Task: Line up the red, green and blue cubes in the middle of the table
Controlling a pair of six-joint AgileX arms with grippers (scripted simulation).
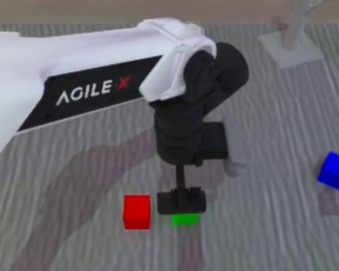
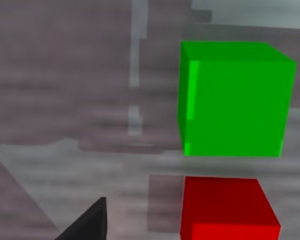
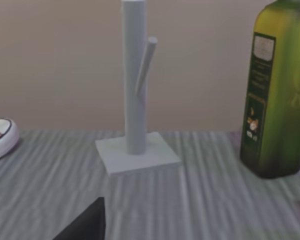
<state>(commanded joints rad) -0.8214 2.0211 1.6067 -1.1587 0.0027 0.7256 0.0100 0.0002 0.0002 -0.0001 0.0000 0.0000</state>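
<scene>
The counter [image 1: 282, 226] is grey with fine wavy stripes and faint darker patches. Near its front edge sit a bright red cube [image 1: 137, 212] and a bright green cube [image 1: 185, 219]; a deep blue cube [image 1: 334, 169] lies by the right edge. The left arm [image 1: 73, 73] is white with a black panel — white lettering and a red X — and its left tool [image 1: 181, 201] is black. A pale grey stand [image 3: 135, 100], an olive-green bottle [image 3: 281, 95] and a white-edged sneaker [image 3: 1, 137] sit toward the back edge.
</scene>
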